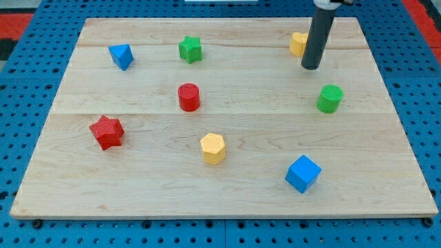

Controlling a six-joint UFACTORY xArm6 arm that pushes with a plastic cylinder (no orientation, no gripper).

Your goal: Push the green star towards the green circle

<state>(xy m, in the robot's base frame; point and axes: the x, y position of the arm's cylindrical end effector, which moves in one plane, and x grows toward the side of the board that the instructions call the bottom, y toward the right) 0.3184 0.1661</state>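
Observation:
The green star point(190, 49) sits near the view's top, left of centre, on the wooden board point(220, 189). The green circle point(330, 98), a short cylinder, stands at the view's right, mid-height. My tip point(311, 67) is at the lower end of the dark rod, near the view's top right, just above and left of the green circle and far to the right of the green star. It touches neither green block.
A yellow block point(298, 43) sits partly hidden behind the rod. A blue block point(121, 56) lies at top left, a red cylinder point(189, 97) at centre, a red star point(106, 132) at left, a yellow hexagon point(213, 148) below centre, a blue cube point(303, 173) at bottom right.

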